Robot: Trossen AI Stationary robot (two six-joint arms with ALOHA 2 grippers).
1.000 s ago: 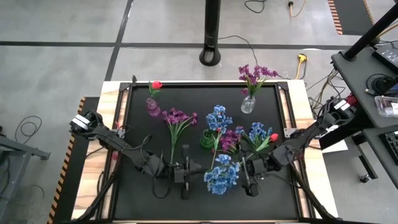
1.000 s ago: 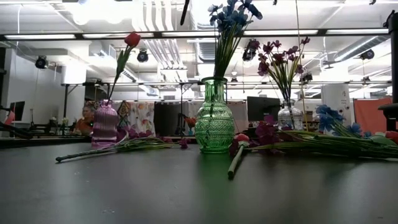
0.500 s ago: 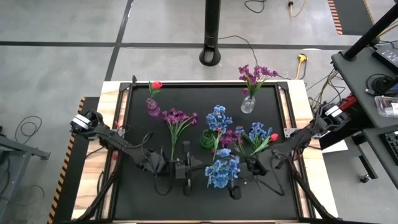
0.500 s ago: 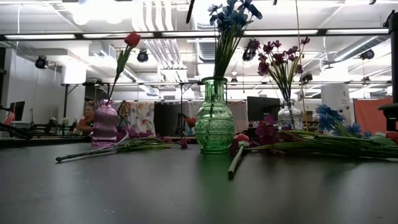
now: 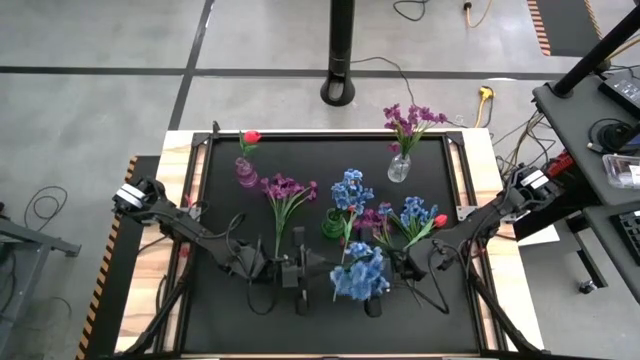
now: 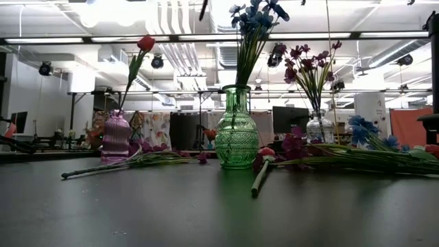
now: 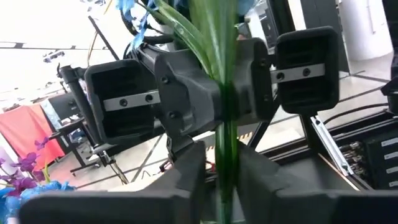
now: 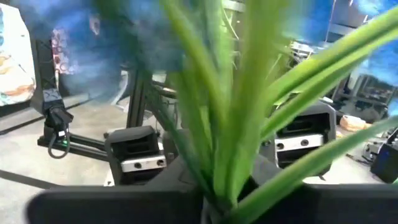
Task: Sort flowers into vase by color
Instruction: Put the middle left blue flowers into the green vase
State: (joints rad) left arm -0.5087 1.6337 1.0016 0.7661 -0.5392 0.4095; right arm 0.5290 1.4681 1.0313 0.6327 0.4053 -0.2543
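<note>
Blue flower (image 5: 359,274) stem pinched by both grippers, right gripper (image 5: 385,290) facing left gripper (image 5: 318,268) near table front

no readable text, labels or numbers

A green ribbed vase (image 6: 236,134) holds blue blooms (image 5: 351,188), a pink vase (image 6: 115,137) a red tulip (image 6: 145,43), a clear vase (image 5: 399,168) purple sprays (image 5: 410,118).
</note>
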